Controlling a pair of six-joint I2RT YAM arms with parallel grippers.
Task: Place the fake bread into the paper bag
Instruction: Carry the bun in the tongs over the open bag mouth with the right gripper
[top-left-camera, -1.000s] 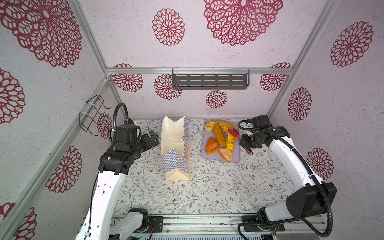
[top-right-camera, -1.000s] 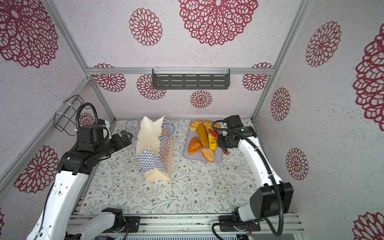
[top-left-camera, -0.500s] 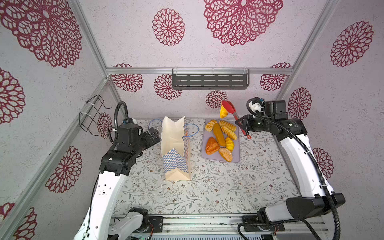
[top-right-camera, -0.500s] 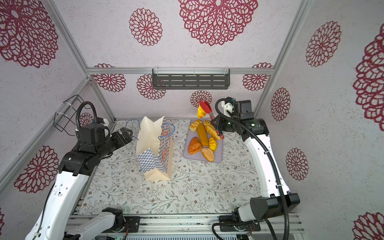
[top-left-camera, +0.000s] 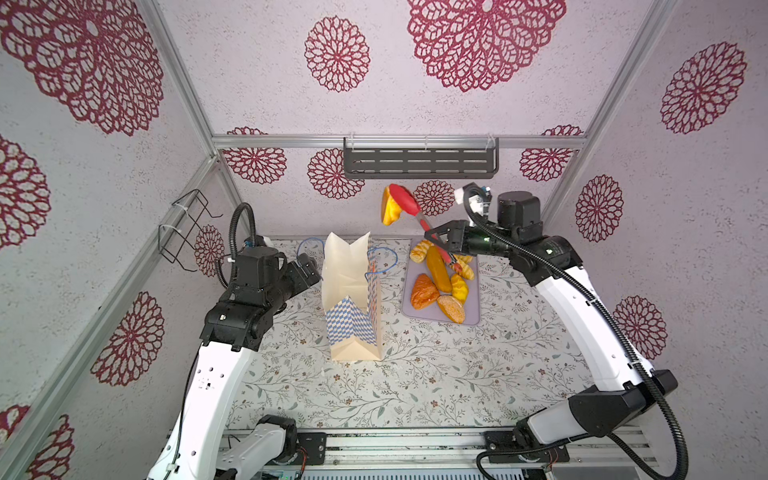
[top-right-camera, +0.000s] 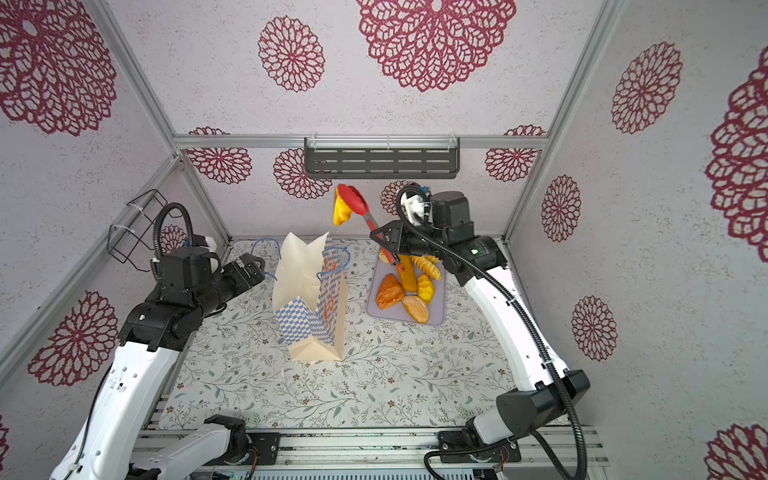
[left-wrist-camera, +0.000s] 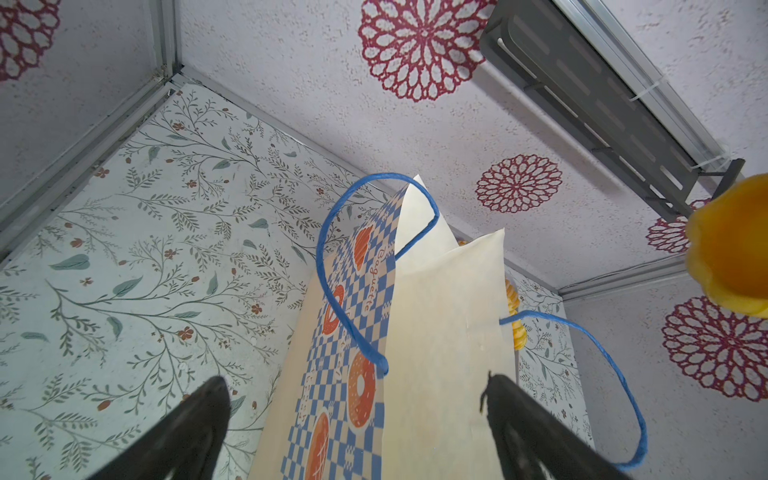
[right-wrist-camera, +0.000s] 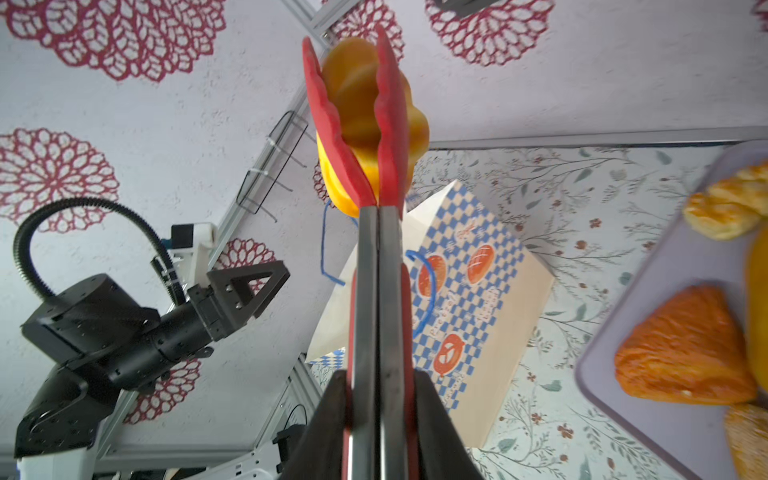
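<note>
Floral-papered walls close in the flower-printed table (top-left-camera: 415, 374) on three sides, and a black wire rack (top-left-camera: 187, 228) juts from the left wall. Right of it the left claw (top-right-camera: 255, 269) hovers just short of the tall cream paper bag with a blue-and-white checkered band (top-left-camera: 353, 291), jaws spread wide and holding nothing. In the left wrist view the bag's near edge and a thin blue cord handle (left-wrist-camera: 332, 270) line up between the fingertips (left-wrist-camera: 208, 399). The bag stands upright with its mouth open, bare table in front of it and on either side. Raised in the air, up and to the right of the bag's mouth in both top views, is a glossy yellow piece of fake bread (top-left-camera: 390, 210), pinched between the heads of the long red tongs (top-left-camera: 424, 226). The right claw (top-left-camera: 440, 239) is clamped together on the tongs' handles. Under that claw the flat lilac tray (top-left-camera: 471, 309) lies near the back wall, apart from the bag, carrying the other golden pastries (top-left-camera: 423, 291). Open table runs from the tray's right rim to the right wall.
</note>
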